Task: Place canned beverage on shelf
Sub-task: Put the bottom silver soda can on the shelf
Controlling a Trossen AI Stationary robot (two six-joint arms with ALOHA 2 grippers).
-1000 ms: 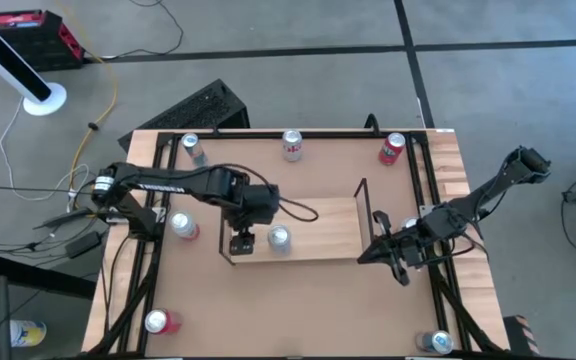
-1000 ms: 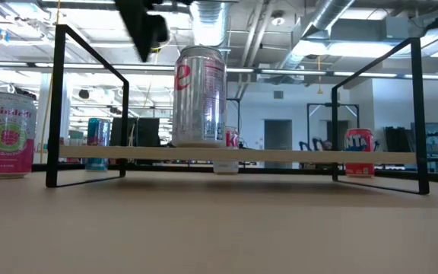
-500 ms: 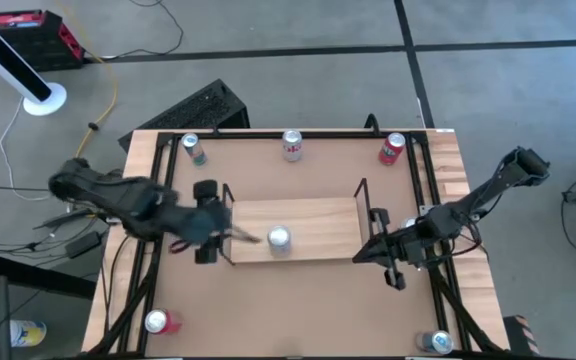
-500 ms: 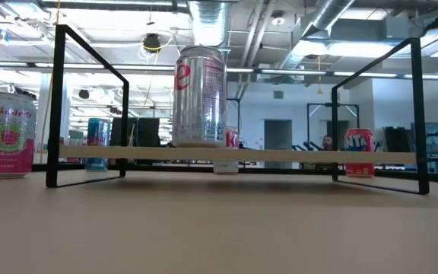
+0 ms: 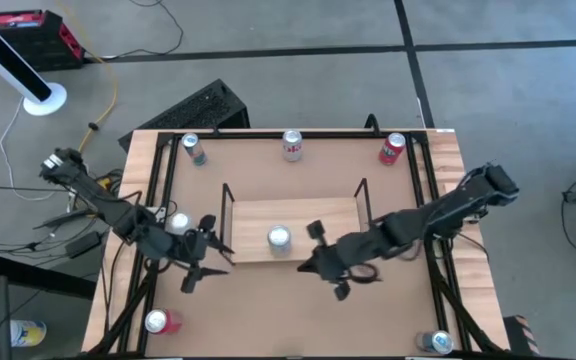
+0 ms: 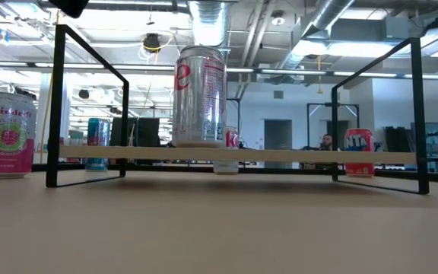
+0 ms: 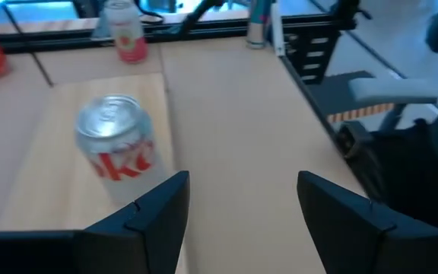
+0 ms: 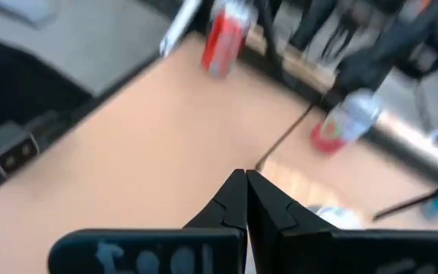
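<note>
Standing upright near the middle of the shelf, a silver can is seen from above, free of both grippers. At its nine o'clock, off the shelf's short end, the left gripper is held with fingers spread and nothing between them; a pink can sits beside that arm. At the silver can's four o'clock the right gripper is stretched high over the table, its arm reaching in from three o'clock.

In the low view the silver can is shown on the light board, between the black wire uprights, with a pink can on the tabletop at nine o'clock.

From the left wrist the silver can is seen beyond the parted fingers, not touching them.

In the right wrist view the fingers are pressed together, empty.

A can like this is judged light, rigid, thin-walled and smooth, so it is best gripped across the mid-body and not squeezed hard.
</note>
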